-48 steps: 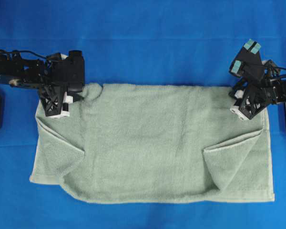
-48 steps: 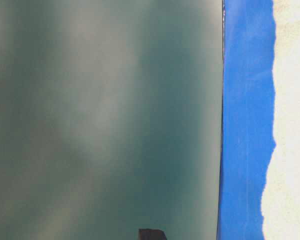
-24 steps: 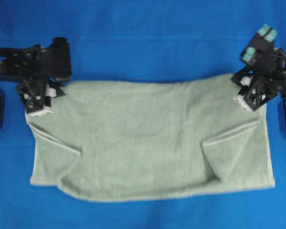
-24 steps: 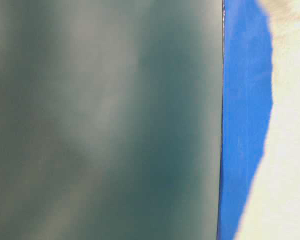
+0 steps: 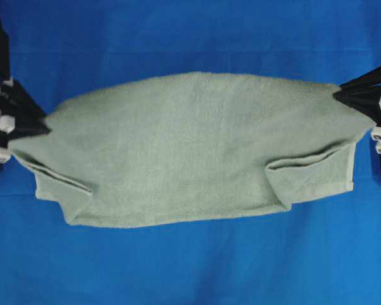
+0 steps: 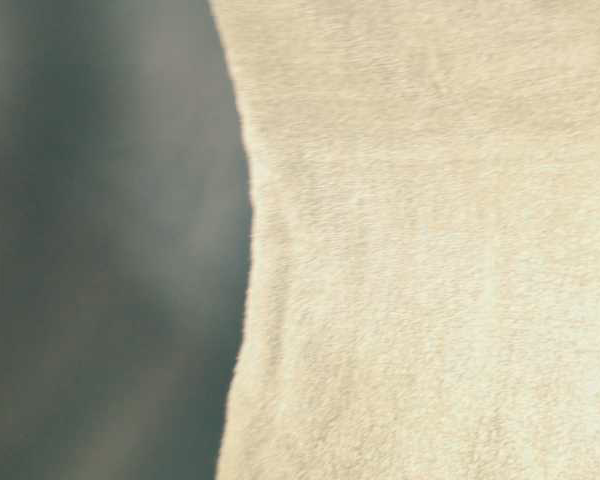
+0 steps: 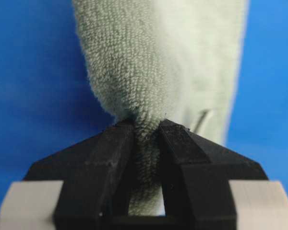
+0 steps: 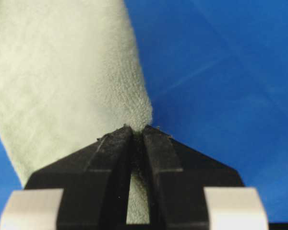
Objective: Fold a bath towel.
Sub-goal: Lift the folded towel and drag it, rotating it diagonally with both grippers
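Towel (image 5: 197, 146) hangs stretched between both grippers above the blue tabletop (image 5: 190, 267), lower edge sagging with loose flaps at each end. Left fingers (image 7: 113, 153) pinch a bunched corner; right fingers (image 8: 113, 153) clamp a fold of the upper edge. The right hold looks firm, with cloth reaching well in between the fingers.

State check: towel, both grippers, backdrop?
bath towel: partly folded, pinched at both ends, middle bulging between the grippers.
left gripper: shut on the bath towel.
right gripper: shut on the bath towel.
blue cloth: spread flat under the bath towel.
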`<action>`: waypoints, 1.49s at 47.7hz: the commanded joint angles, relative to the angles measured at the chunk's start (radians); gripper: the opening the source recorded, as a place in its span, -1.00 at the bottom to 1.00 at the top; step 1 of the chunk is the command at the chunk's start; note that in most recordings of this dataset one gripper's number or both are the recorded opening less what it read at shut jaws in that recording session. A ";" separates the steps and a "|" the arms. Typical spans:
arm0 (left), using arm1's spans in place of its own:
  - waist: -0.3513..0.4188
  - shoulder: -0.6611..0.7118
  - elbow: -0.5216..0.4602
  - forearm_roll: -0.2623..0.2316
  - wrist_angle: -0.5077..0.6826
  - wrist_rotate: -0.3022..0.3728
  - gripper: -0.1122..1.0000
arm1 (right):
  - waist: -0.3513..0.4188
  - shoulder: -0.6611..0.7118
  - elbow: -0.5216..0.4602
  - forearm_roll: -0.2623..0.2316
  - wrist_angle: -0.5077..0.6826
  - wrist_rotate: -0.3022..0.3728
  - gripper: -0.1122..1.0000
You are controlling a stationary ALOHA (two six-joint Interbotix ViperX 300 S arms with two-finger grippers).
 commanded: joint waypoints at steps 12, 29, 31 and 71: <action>-0.219 0.023 -0.051 0.000 -0.175 -0.219 -0.56 | -0.135 0.066 -0.074 -0.202 0.120 0.015 -0.62; -0.383 0.196 -0.135 0.002 -0.483 -0.252 -0.56 | -0.472 0.202 -0.149 -0.276 -0.077 -0.063 -0.62; -0.391 0.222 -0.153 0.002 -0.502 -0.252 -0.56 | -0.476 0.207 -0.161 -0.275 -0.106 -0.072 -0.62; -0.391 0.526 -0.319 0.000 -0.598 -0.192 -0.56 | -0.362 0.347 -0.198 -0.209 0.144 -0.087 -0.62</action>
